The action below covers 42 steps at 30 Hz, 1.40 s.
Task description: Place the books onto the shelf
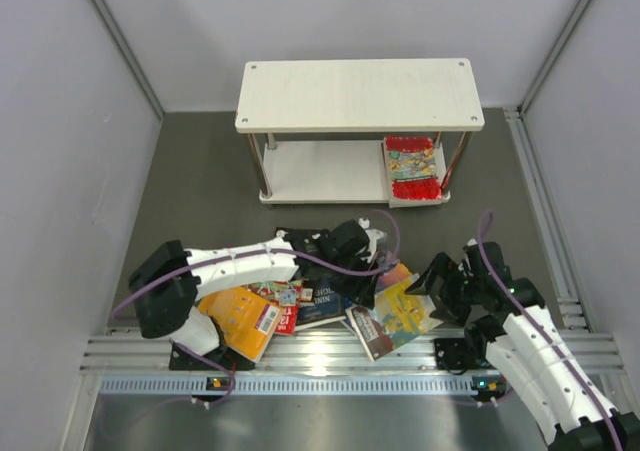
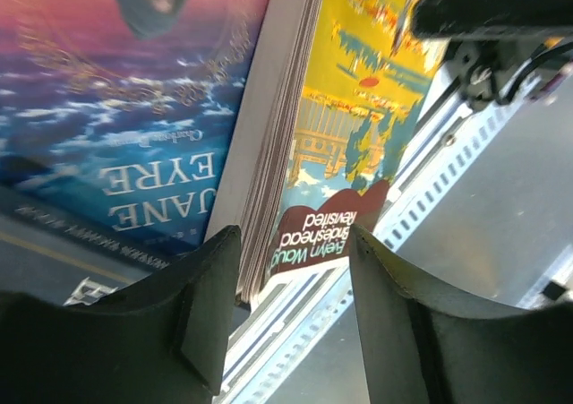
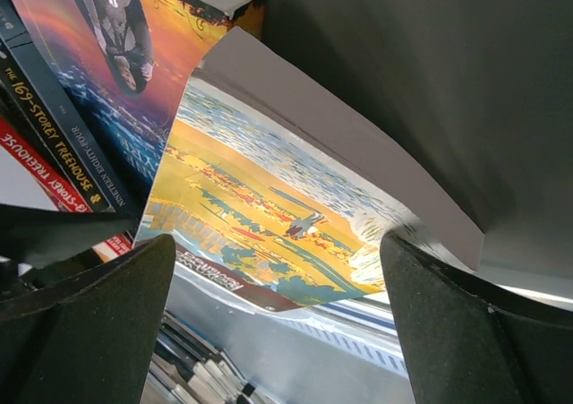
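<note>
Glossy paper-covered books [image 1: 330,309]; matt pale wood-grain shelf [image 1: 360,93] on thin metal legs [image 1: 261,167].

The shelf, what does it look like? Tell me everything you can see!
The shelf is a small two-level rack. Its two boards look like pale whitish wood, with dark screw dots at the top corners, held by thin metal legs. It stands upright at the far side of the dark table. One red-bordered picture book lies flat on the right end of the lower board.
</note>
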### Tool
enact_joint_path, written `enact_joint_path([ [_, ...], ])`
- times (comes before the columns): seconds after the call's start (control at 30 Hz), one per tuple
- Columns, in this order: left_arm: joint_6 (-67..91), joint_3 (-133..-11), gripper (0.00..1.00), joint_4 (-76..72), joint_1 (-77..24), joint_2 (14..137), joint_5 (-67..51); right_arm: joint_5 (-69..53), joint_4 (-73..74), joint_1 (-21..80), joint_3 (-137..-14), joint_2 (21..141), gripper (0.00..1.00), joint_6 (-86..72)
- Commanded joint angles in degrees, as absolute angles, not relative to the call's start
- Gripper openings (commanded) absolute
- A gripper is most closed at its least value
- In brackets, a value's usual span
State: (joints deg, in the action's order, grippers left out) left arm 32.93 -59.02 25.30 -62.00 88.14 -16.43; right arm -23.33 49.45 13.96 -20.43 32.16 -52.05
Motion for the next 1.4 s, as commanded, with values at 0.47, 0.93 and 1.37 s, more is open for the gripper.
enact_joint_path([
  [0.47, 28.2, -60.5, 0.58, 26.0, -67.5, 98.4, -10.0, -22.2, 48.3, 13.7, -17.2, 29.8, 0.96, -52.6],
  [0.93, 28.3, -68.5, 0.58, 34.0, -75.9, 112.3, 1.4, -22.8, 46.0, 13.7, -17.1, 32.1, 0.97, -52.4],
  [1.37, 29.3, -68.5, 0.00, 27.2, -77.9, 120.8, -15.1, -23.4, 45.3, 13.7, -16.4, 31.8, 0.97, -52.0],
])
